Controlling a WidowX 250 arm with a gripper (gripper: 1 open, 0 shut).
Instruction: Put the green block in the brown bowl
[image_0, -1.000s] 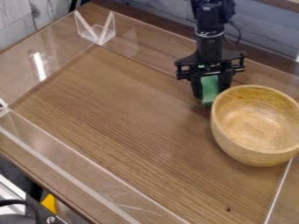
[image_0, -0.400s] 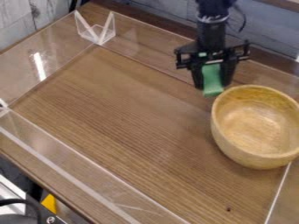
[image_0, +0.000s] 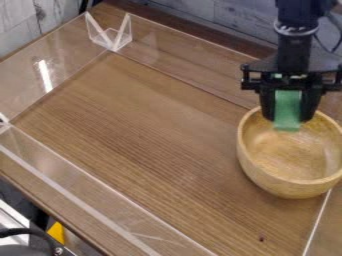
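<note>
The green block (image_0: 289, 111) hangs upright in my gripper (image_0: 287, 100), whose black fingers are shut on its upper part. It is held in the air over the far rim of the brown bowl (image_0: 283, 172), a round, light wooden bowl at the right side of the table. The block's lower end reaches down just above the bowl's rim. The inside of the bowl holds nothing.
A clear plastic wall (image_0: 80, 190) runs along the front and left of the wooden table (image_0: 134, 130). A small clear triangular stand (image_0: 110, 33) sits at the back left. Another clear plastic wall stands just past the bowl.
The gripper has lifted the green block off the table and carried it to the right, from beside the bowl's left rim to above the bowl's far edge.
</note>
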